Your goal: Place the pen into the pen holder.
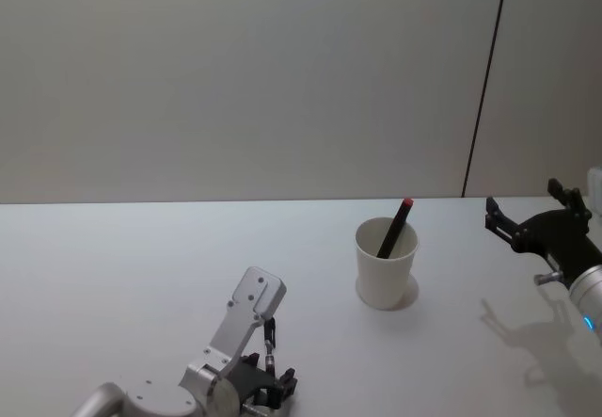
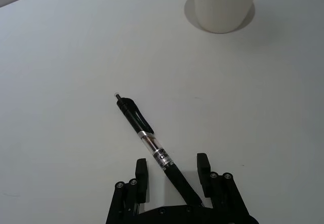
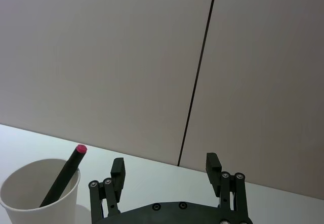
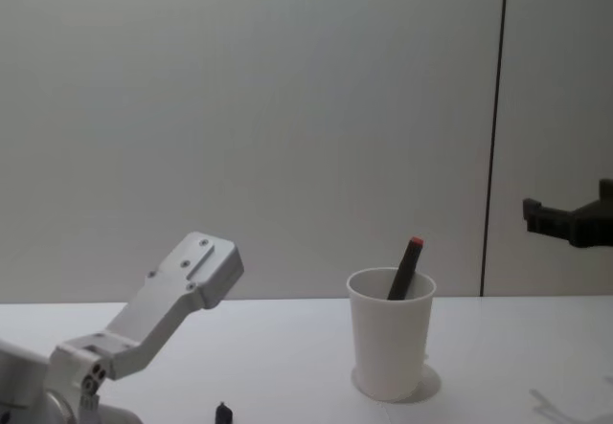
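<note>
Job looks part done. One pen w/ a red top (image 1: 396,227) stands in the pen holder (image 1: 386,271), the white paper cup, leaning on its rim. But a 2nd one, the black pen (image 2: 147,137), lies flat on the table (image 1: 141,276), well apart from the cup, on the robot's L side & nearer the robot. The left claw (image 2: 172,160) is low over it & wide open, w/ one finger on each side of the pen's writing end. The fingers don't seem to touch it, so the claw has hold of nothing. What's left, I'd guess: close on the black pen, lift it, carry it to the cup, tip it up & drop it in. The right claw (image 3: 165,161) is up in the air to the R of the cup, wide open too, w/ nothing in it. Not much else around: bare white table & a plain wall (image 1: 235,78) behind. Nothing sits btw the black pen & the cup. The red-top pen takes some room in the cup & could get bumped.
</note>
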